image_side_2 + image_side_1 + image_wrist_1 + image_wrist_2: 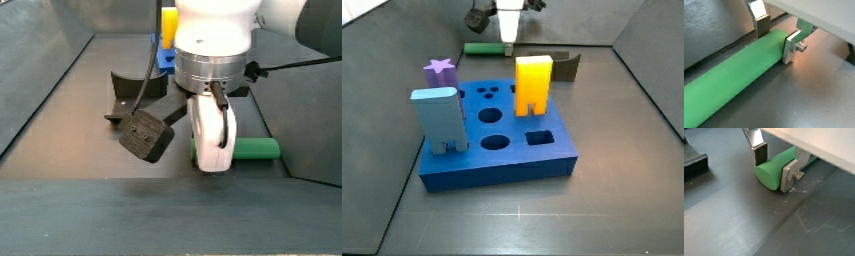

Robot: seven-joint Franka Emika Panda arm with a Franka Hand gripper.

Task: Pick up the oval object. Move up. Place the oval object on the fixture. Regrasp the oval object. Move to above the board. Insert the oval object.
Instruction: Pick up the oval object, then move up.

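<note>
The oval object (737, 75), a plain green rod, lies flat on the dark floor. My gripper (776, 44) straddles one end of it, and both silver fingers press its sides. The rod's flat oval end (769, 174) shows just past my gripper (775, 170). In a side view the rod (254, 151) sticks out from behind the fingers (211, 150). The dark fixture (140, 125) stands close beside it. In a side view the rod (480, 48) lies behind the blue board (502, 160), with the fixture (567, 66) near it.
On the board stand a yellow peg (535, 84), a grey-blue block (440, 120) and a purple star piece (438, 68). Grey walls close in the floor on the sides. A dark part of the fixture (694, 163) shows near the rod's end.
</note>
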